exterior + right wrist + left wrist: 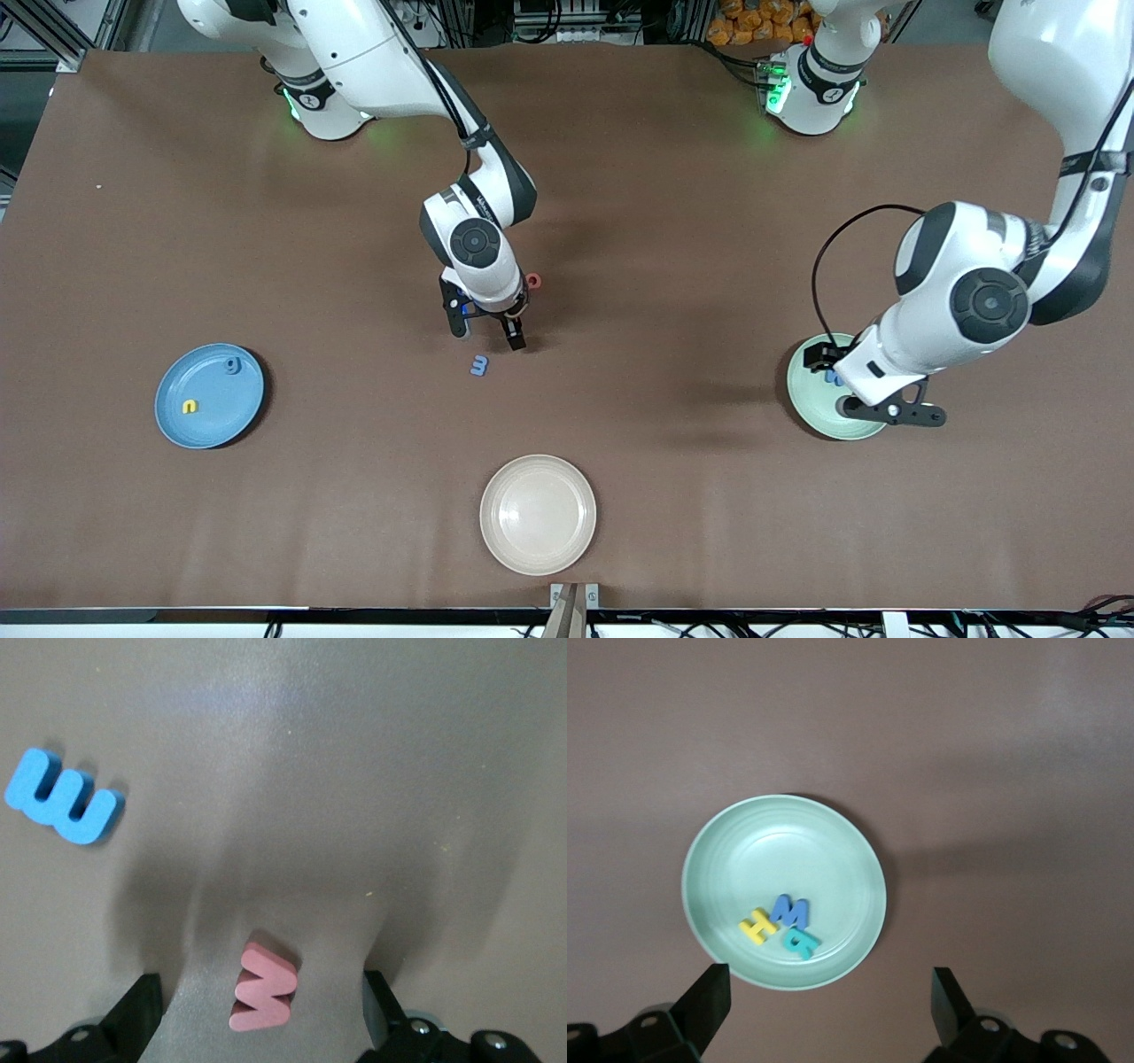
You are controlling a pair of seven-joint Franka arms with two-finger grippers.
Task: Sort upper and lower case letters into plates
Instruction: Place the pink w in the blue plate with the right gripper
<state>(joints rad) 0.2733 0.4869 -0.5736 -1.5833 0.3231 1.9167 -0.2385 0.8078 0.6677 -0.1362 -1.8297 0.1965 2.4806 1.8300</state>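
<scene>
- The right hand hangs low over the middle of the desk. Its two fingers are spread apart and hold nothing.
- A small pink letter w lies flat on the desk, right between those two fingers. I think this is the letter the right hand will pick up next.
- The pink letter's long side runs from the hand outward, not across the gap. So the fingers can close on its two narrow sides. The hand only needs to go a little lower, I think.
- A blue letter m lies on the desk just beside the right hand, nearer to the front camera. It is not between the fingers.
- A red ring-shaped letter peeks out beside the right arm's wrist.
- The sky blue plate sits toward the right arm's end of the desk. It holds a small yellow letter and a small blue letter.
- The left hand hangs over the mint green plate, toward the left arm's end. Its fingers are wide apart and empty.
- In the green plate lie a yellow H, a blue M and a teal R, all touching.
- A cream plate sits nearest the front camera with nothing in it.
</scene>
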